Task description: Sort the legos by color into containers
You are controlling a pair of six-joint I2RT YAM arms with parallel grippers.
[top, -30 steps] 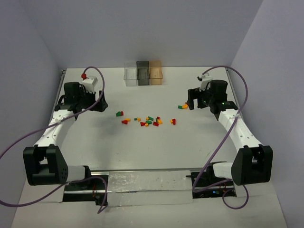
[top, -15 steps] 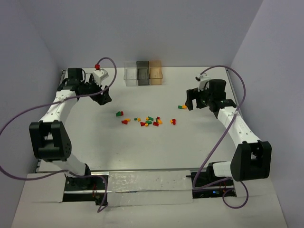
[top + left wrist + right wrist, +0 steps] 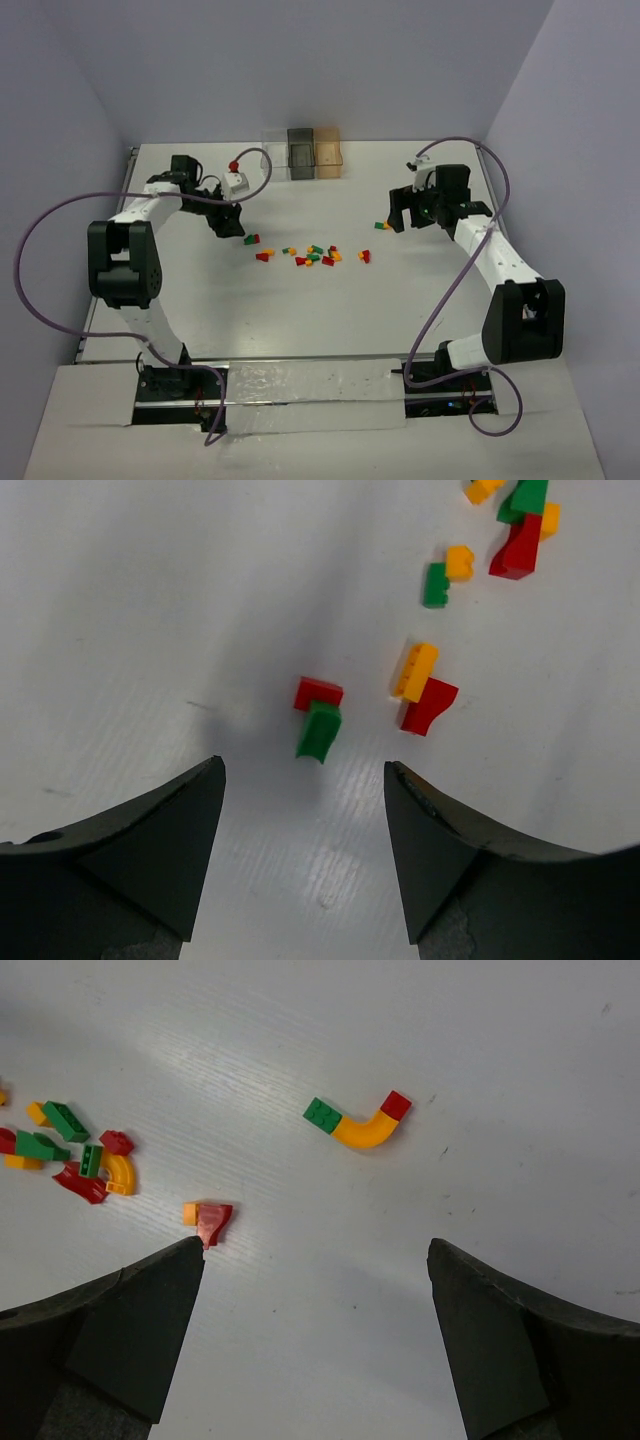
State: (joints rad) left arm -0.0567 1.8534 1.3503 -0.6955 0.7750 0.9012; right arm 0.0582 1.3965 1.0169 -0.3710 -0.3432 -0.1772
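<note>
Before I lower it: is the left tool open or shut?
Open: on the left tool, both black fingers stand apart, nothing gripped.

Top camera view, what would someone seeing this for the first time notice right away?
A bright scatter of red, green and orange-yellow legos lies in the middle of the white table. Three containers stand in a row at its far edge. The left gripper hangs open over a red and green pair, and the right gripper is open near a curved green, yellow and red piece.
</note>
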